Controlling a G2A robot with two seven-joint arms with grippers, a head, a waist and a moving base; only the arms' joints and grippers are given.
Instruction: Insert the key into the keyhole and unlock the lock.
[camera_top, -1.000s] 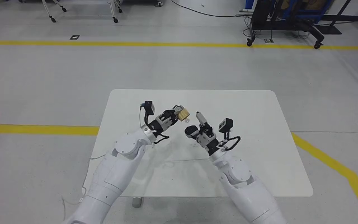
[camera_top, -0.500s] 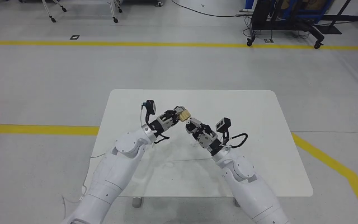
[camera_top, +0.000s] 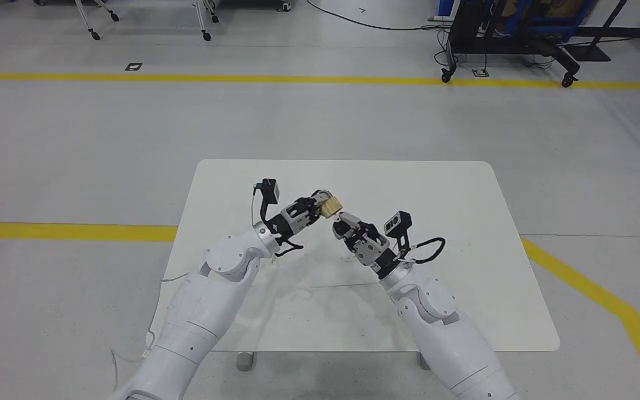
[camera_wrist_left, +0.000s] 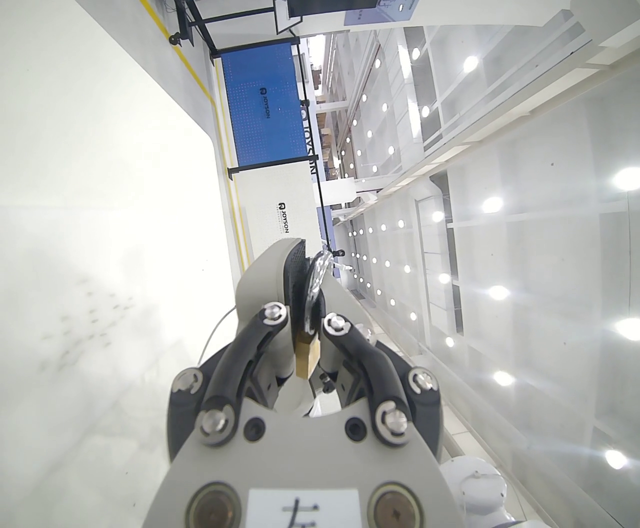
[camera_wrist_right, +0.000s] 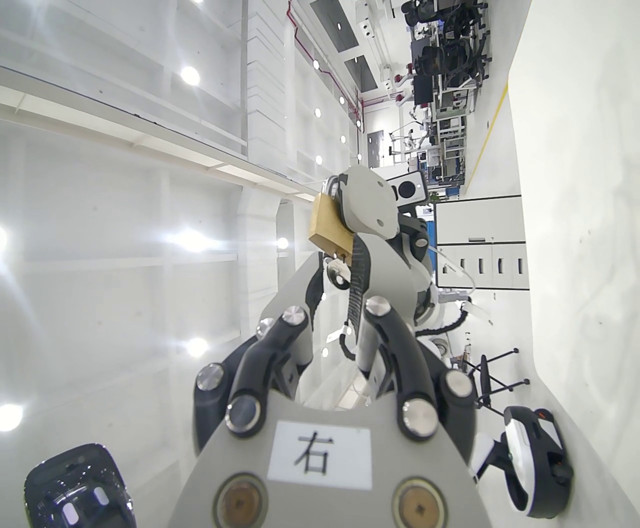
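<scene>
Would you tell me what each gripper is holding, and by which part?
The left gripper holds the lock by its shackle end. The right gripper seems to pinch the key by its head, mostly hidden.

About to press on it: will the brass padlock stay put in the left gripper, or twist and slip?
The brass padlock looks solid metal, so likely rigid and heavy for its size. The left gripper pinches only part of it, the body sticking out, so a push could pivot it. Its smooth faces may slip.
</scene>
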